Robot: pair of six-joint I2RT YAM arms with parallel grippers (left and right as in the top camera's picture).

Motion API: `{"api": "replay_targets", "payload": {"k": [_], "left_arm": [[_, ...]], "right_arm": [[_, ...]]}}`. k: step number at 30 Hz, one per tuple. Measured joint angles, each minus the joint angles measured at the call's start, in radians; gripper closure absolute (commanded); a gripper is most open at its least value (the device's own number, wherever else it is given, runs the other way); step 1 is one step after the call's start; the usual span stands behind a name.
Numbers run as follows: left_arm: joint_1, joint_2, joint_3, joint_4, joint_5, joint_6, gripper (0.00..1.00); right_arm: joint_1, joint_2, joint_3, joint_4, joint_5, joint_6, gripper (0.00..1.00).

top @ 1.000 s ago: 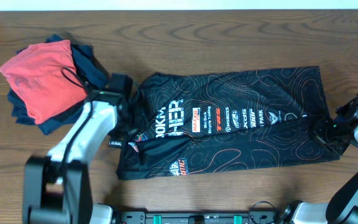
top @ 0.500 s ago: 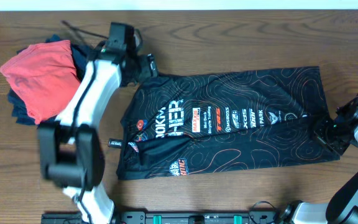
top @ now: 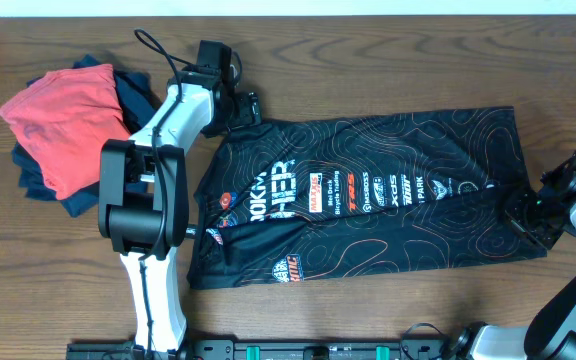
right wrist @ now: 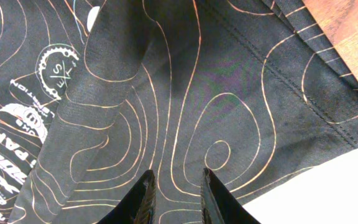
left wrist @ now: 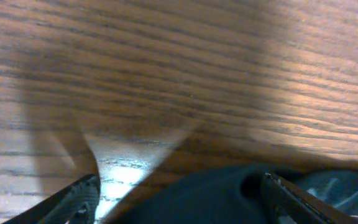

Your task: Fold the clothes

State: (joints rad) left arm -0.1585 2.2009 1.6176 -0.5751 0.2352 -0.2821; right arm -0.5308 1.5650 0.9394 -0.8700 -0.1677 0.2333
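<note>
- The jersey lies on the tabletop with one long edge folded over; by appearance the crosswise folds are not yet made.
- Left gripper: wide open, holding nothing, at the collar end.
- Right gripper: nearly closed over the hem; whether it grips the cloth cannot be told.

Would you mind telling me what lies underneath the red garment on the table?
Navy garments stick out from beneath the red garment on several sides; how many there are is covered.

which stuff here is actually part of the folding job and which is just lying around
Part of the job:
- black patterned jersey
- left pincer, at one end of it
- right pincer, over the other end

Just lying about:
- red garment
- navy garments piled under it, beside the jersey
</note>
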Motion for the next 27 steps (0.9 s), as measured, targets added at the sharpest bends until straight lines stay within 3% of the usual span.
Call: {"api": "replay_targets", "payload": {"k": [3,4,10,13,16,27], "left_arm": [[-0.004,0.007,0.006,-0.002,0.019,0.008,0.57],[-0.006,0.011,0.006,-0.004,0.024,0.008,0.62],[-0.019,0.017,0.008,-0.034,0.038,0.023,0.67],[-0.021,0.017,0.011,-0.053,0.045,0.024,0.76],[-0.021,0.017,0.011,-0.055,0.047,0.02,0.93],[-0.021,0.018,0.011,-0.087,0.048,0.029,0.94]], "right_arm": [[0.0,0.0,0.0,0.0,0.0,0.0,0.77],[0.0,0.0,0.0,0.0,0.0,0.0,0.77],[0.0,0.0,0.0,0.0,0.0,0.0,0.77],[0.0,0.0,0.0,0.0,0.0,0.0,0.77],[0.0,0.0,0.0,0.0,0.0,0.0,0.78],[0.0,0.0,0.0,0.0,-0.001,0.0,0.76]]}}
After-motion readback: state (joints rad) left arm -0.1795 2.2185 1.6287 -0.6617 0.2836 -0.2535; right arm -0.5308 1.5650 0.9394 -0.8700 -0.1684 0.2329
